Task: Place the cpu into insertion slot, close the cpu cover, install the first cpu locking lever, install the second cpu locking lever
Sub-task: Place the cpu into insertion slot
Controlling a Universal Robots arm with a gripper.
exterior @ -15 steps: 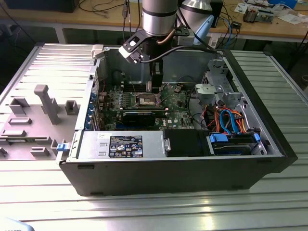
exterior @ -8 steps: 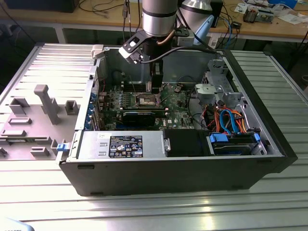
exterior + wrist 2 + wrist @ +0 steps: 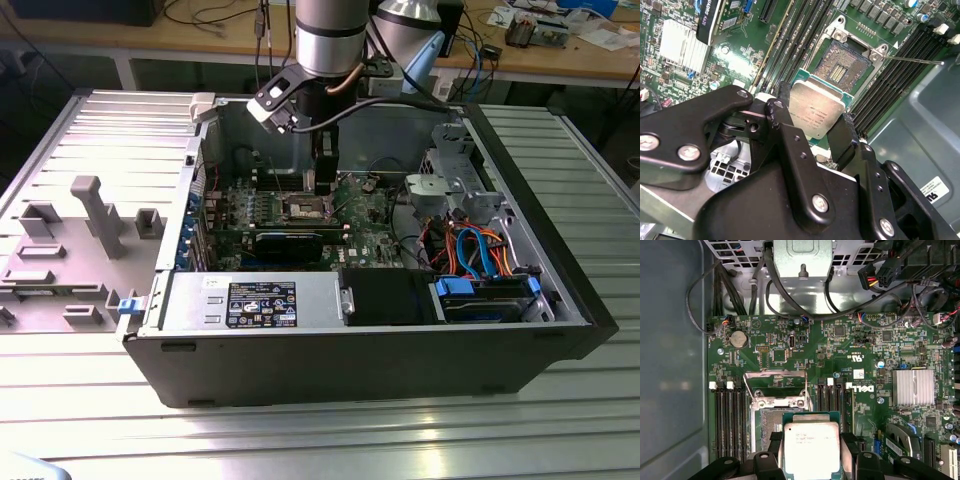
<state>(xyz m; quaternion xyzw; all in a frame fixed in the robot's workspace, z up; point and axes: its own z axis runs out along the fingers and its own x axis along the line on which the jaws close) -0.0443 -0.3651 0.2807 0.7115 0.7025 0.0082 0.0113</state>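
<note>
Gripper (image 3: 811,456) fingers sit nearest the lens in both wrist views. They are clamped on the cpu (image 3: 811,446) by two opposite edges, silver top up. The cpu hangs close over the insertion slot (image 3: 841,64), overlapping its near rim, not yet seated. The cpu cover (image 3: 775,375) stands swung open on the slot's far side from the gripper.

To do this well, imo: keep the chip level, square its edges w/ the rim and lower straight. No sliding across the contacts; release only once it lies flat.

Count: 1 cpu, 1 slot, 1 cover, 1 thin lever rod (image 3: 915,60) clearly seen, and 2 banks of memory slots (image 3: 730,410), one per side.
</note>
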